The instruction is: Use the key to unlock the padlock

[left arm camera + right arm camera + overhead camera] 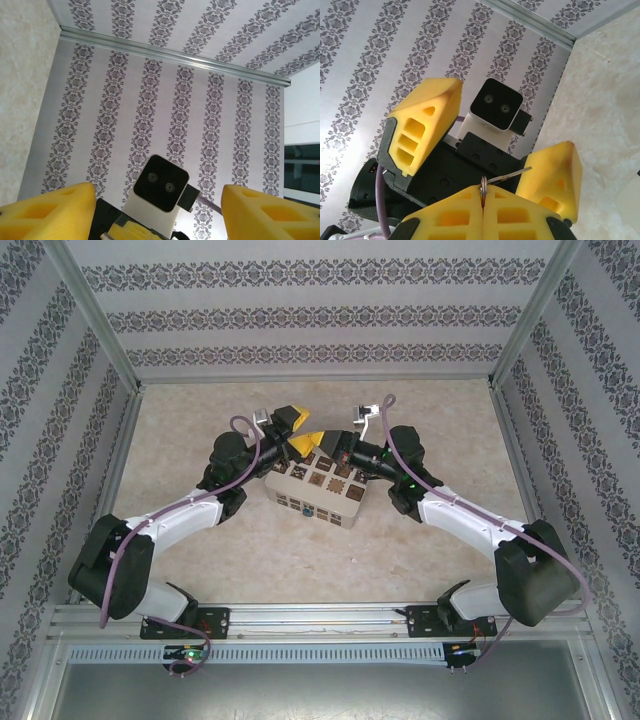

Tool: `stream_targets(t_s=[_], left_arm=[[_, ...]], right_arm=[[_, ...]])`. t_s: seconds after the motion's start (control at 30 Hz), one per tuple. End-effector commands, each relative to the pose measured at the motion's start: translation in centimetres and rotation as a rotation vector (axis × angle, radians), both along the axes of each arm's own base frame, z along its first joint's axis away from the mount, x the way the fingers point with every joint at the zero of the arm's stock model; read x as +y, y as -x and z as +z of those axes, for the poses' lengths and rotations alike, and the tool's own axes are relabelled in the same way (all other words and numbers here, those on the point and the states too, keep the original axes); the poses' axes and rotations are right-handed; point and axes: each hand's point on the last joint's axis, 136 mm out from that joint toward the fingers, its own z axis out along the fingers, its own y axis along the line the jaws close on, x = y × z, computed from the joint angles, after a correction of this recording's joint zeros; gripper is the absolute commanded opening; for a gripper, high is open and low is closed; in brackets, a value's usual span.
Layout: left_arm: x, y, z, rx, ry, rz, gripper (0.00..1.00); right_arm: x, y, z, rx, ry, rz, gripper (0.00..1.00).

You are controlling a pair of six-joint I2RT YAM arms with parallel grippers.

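Right fingers (465,215) are pressed together, clamped on the key (511,174). Its thin grey blade sticks out sideways from the seam between the two yellow pads, and a small ring (483,186) sits right at the tips. Left fingers (50,212) are spread wide with nothing between them. In my left wrist view the right arm's wrist camera (161,183) sits in the gap between them. From the right wrist I see the same pairing the other way round: the open left fingers face the closed right pair tip to tip, just beyond the key, one yellow pad on each side of it. I cannot tell whether the key touches them. From the top view both sets of fingers meet over the far edge of the cream box (320,485), which rests on the beige worktop (190,430). The padlock (306,510) is a blue-teal speck on the box's near face, on the base side of both sets of fingers and apart from the key. It is too small for me to make out the shackle or the keyhole.
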Motion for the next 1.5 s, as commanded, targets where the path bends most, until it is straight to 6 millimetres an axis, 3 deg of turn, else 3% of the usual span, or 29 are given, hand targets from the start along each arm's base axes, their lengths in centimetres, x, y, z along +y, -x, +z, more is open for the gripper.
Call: stream_targets(t_s=[0.0,0.3,0.8,0.93,1.1,1.27,1.47], left_arm=[[-0.3,0.5,2.8,-0.076,0.055,-0.008,0.57],[-0.4,0.5,2.3,-0.065,0.029,-0.01,0.28],[0.0,0.6,1.2,-0.074,-0.057,0.013,0.0],[0.3,0.9,1.8,-0.157,-0.161,0.033,0.0],[1.0,1.8,4.2,-0.363,-0.384,0.055,0.0],[0.8,3.3,6.6,-0.576,-0.514,0.038,0.0],[-0.5,4.5,8.0,-0.723,-0.539,-0.042,0.0]], right_arm=[[0.3,0.3,1.9,-0.052,-0.04,0.009,0.0],[-0.1,0.5,1.5,-0.044,-0.034,-0.011,0.0],[-1.0,0.7,1.8,-0.056,-0.02,-0.03,0.01],[-2.4,0.7,1.7,-0.066,0.002,-0.049,0.24],[-4.6,1.2,2.0,-0.122,0.043,-0.073,0.51],[-5.4,2.5,3.6,-0.204,0.035,-0.038,0.63],[-4.5,4.2,6.2,-0.312,0.005,0.047,0.66]])
